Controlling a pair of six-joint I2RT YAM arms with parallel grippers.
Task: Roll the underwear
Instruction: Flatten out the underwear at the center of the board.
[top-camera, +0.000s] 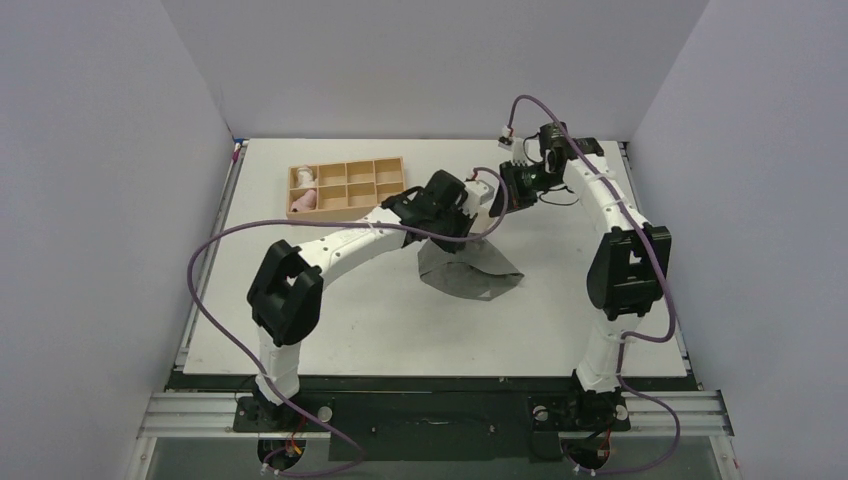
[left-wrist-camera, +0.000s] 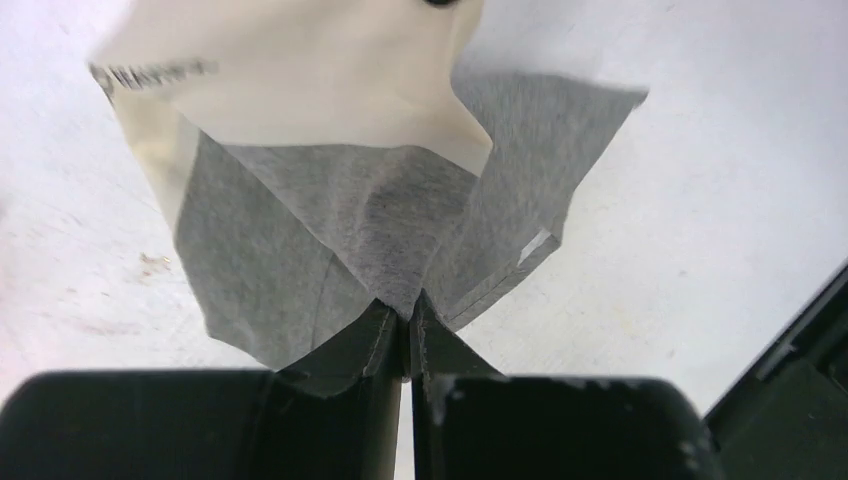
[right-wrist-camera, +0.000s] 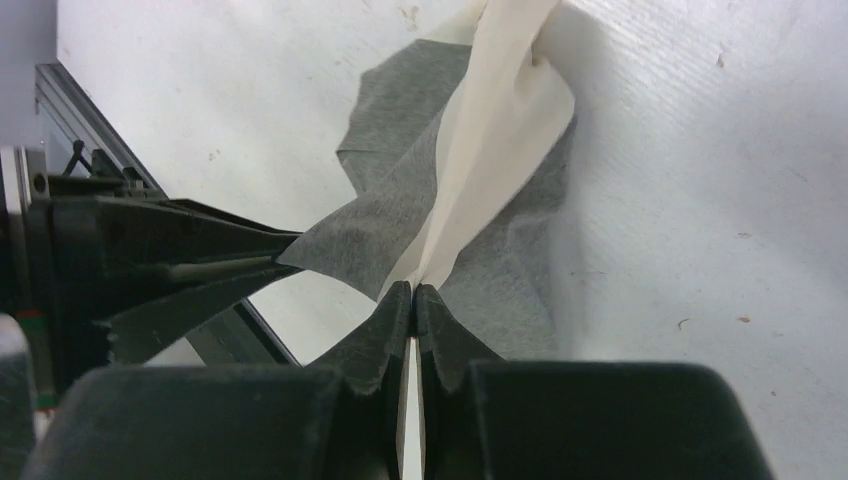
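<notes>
Left claw (left-wrist-camera: 408, 322) is clenched on the underwear (top-camera: 470, 275) by its grey fabric, right claw (right-wrist-camera: 414, 300) on its beige strip. It's held part-lifted off the white bench (top-camera: 400, 330), boxed in by plain pale walls (top-camera: 100, 150).

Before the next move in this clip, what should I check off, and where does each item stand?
1. Left gripper shut on the underwear: ok.
2. Right gripper shut at the pale strip: ok.
3. Garment flat for rolling: not ok, bunched between the grippers.
4. Garment apart from the tray: ok.
5. Lower edge resting on the table: cannot tell.
</notes>
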